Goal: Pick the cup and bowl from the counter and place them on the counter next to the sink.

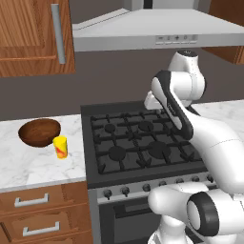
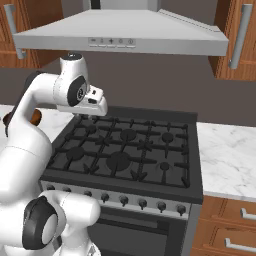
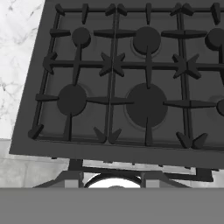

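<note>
The small yellow cylindrical cup with a red-orange mark stands on the white grey-veined marble counter, just in front and to the right of the round, deep, reddish-brown wooden bowl, near the counter's right edge beside the black gas stove top. Bare marble lies ahead of both toward the front edge. The white arm's gripper hangs above the stove's front edge; I cannot tell how wide its jaws stand, and nothing shows in it.

White arm folded high, wrist bent downward, fingers' spread unclear.
</note>
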